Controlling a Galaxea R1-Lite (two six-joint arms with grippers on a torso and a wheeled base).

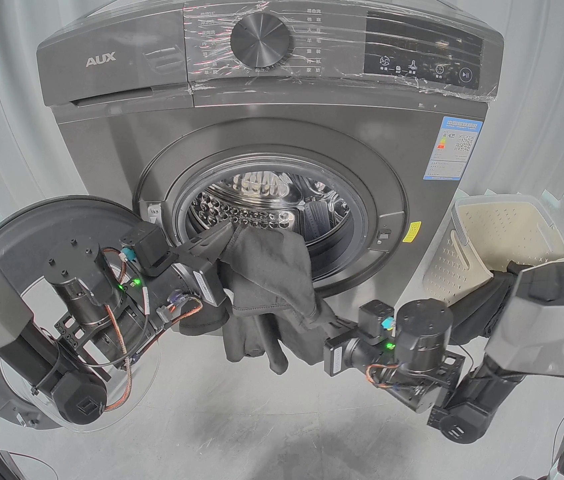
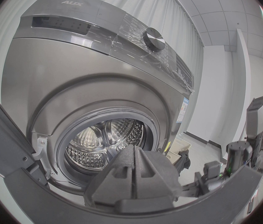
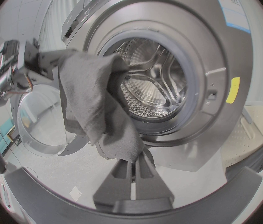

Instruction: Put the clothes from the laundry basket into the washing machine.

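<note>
Loading step: garment (image 1: 268, 268) hangs at the drum (image 1: 262, 201) mouth, left fingers (image 1: 212, 241) pinching its top, right fingers (image 3: 145, 175) gripping its lower end. Next, probably: feed it inside, release; basket (image 1: 495, 235) holds more

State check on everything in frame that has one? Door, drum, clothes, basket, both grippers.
washer door: open, swung to the robot's left
drum: no clothes seen inside
grey garment: held by both grippers, hanging before the opening, not in
laundry basket: upright beside the washer
dark garment: draped over basket rim
left gripper: jaws shut on grey garment
right gripper: jaws shut on grey garment
</note>
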